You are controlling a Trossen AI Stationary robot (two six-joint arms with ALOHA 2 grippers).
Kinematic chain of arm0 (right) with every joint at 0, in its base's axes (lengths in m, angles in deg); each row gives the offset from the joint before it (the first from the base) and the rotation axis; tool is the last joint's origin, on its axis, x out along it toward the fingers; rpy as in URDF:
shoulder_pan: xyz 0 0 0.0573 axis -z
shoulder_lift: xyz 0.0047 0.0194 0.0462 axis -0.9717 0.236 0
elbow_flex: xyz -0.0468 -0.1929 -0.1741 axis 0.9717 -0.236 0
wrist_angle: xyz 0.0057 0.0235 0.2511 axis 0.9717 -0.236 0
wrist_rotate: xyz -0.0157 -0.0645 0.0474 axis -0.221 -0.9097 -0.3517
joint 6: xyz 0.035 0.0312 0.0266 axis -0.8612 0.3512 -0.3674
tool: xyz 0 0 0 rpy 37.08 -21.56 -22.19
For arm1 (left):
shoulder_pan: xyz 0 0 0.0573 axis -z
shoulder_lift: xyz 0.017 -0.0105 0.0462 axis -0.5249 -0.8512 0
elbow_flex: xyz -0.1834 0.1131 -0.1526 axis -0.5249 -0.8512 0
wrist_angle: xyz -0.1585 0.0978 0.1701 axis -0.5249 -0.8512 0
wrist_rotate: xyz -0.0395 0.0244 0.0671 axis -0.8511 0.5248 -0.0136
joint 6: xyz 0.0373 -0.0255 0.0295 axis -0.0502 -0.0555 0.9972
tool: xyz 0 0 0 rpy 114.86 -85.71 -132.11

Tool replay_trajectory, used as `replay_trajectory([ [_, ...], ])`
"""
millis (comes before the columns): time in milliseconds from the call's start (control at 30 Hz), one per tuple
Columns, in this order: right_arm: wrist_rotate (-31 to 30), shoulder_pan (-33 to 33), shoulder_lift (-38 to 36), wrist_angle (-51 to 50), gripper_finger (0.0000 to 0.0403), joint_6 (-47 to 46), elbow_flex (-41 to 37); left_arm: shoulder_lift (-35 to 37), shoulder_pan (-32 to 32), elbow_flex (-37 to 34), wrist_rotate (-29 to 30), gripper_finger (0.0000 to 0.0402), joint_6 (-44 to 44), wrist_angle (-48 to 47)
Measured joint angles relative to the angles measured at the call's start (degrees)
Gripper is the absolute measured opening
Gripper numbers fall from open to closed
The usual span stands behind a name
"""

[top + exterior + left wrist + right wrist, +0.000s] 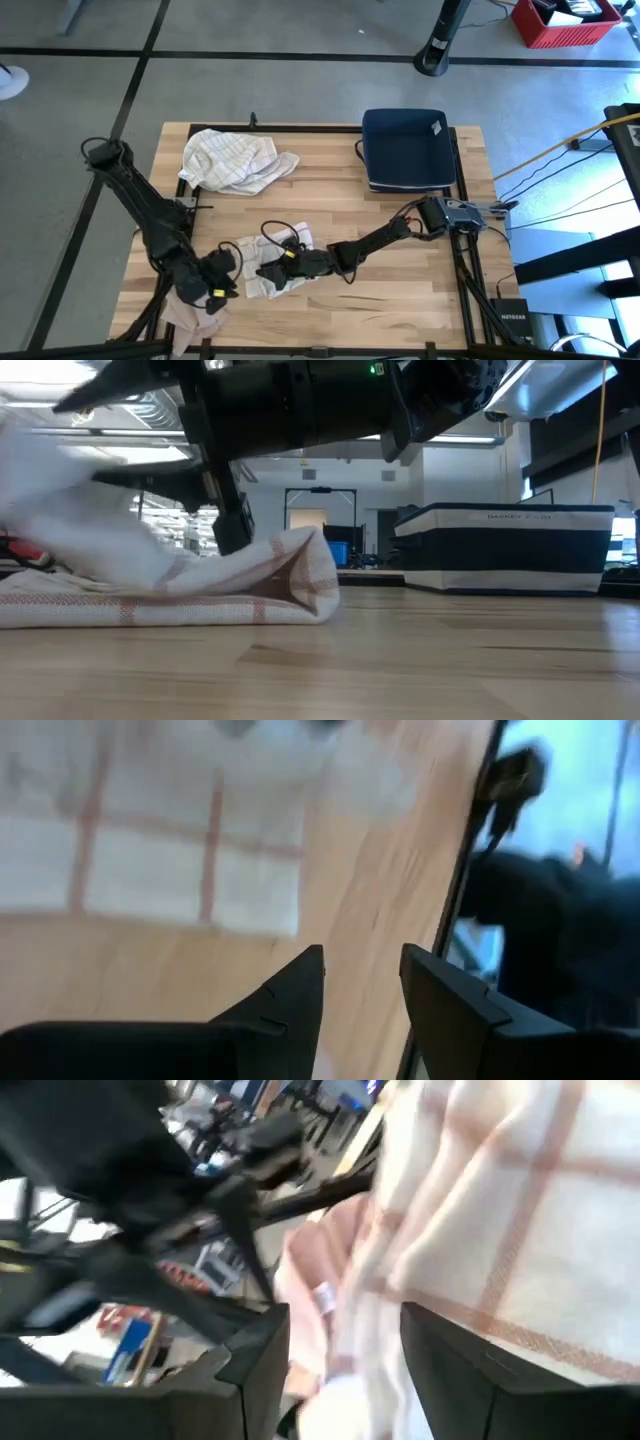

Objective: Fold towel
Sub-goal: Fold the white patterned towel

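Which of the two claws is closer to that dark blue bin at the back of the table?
The right. The right gripper sits over the checked towel near the front, diagonally from the bin; the left gripper is farther, at the front left corner.

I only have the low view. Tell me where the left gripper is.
Observer: The left gripper sits at the left edge of the towel, opposite the right gripper.
Operator: Report the left jaws.
Observer: Open, with nothing between them in the left wrist view.
Operator: Check for other cloth.
Observer: A second towel lies crumpled at the back, left of the blue bin.
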Motion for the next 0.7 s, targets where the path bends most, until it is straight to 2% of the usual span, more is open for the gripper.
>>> replay_trajectory([
  [167, -5.4, 0.0, 0.0, -2.2, 0.0193, 0.0, 0.0, 1.7, 0.1, 0.1, 11.2, 0.0127, 3.5, 0.3],
  [333, -5.0, 0.0, 0.0, -1.1, 0.0193, 3.2, 0.0, 0.2, -0.7, 0.1, 12.4, 0.0127, 4.0, 0.4],
  [400, -3.7, 0.0, 0.0, 1.9, 0.0193, 7.9, 0.0, -0.7, -0.7, 0.1, 12.9, 0.0127, 4.1, 0.9],
  [500, 1.4, 0.5, -1.3, 3.2, 0.0193, 16.6, 0.0, -2.1, -0.7, 0.1, 13.4, 0.0127, 4.1, 0.7],
  [600, 7.5, 1.1, -4.7, -2.6, 0.0193, 24.5, 0.0, -3.3, -0.7, 0.1, 15.5, 0.0127, 3.5, -0.2],
  [700, 11.6, 1.2, -9.3, -13.4, 0.0193, 34.2, 0.0, -4.5, -1.5, 0.1, 16.7, 0.0127, 2.1, -1.1],
])
